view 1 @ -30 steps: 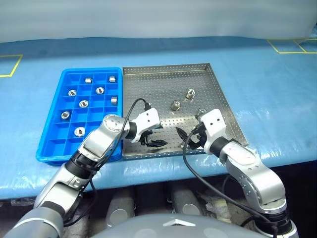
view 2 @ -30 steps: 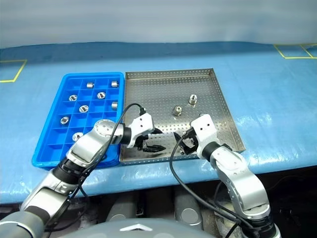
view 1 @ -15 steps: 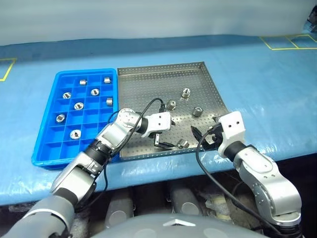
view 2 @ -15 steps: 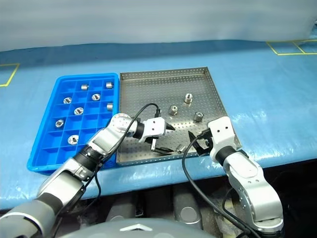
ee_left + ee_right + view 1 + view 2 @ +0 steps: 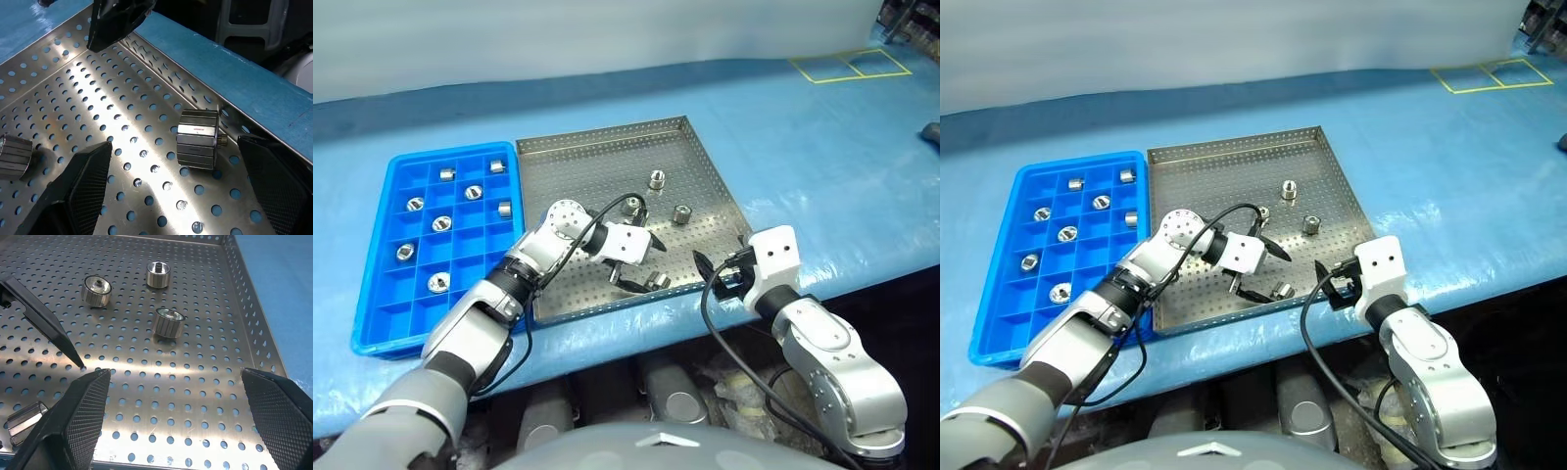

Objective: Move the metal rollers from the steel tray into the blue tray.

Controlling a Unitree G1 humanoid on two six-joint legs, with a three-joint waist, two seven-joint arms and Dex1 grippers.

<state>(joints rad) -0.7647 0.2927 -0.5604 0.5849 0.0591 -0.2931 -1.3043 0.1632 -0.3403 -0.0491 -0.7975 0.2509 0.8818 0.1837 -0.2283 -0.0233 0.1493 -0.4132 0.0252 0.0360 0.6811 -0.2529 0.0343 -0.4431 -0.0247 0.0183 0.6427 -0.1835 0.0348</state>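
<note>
The steel tray (image 5: 597, 137) sits mid-table with several metal rollers on it, among them one (image 5: 656, 179) and another (image 5: 682, 214) standing upright. One roller (image 5: 198, 139) lies on its side by the front rim. My left gripper (image 5: 644, 266) is open and low over it, a finger (image 5: 83, 186) on each side, not touching. My right gripper (image 5: 705, 271) is open and holds nothing at the tray's front right corner, facing in over the rollers (image 5: 167, 323). The blue tray (image 5: 372, 294) lies to the left, with several rollers (image 5: 440, 223) in its compartments.
A blue sheet (image 5: 822, 166) covers the table, and its front edge runs just below both trays. Yellow tape squares (image 5: 847, 67) mark the far right. A small dark object (image 5: 930, 130) lies at the right border. The left gripper's pointed finger (image 5: 44, 323) reaches into the right wrist view.
The camera has swung right, shifting the whole scene left. My left gripper has moved right along the tray's front, rolled, and now straddles the lying roller. My right gripper drew towards the tray's front right corner.
</note>
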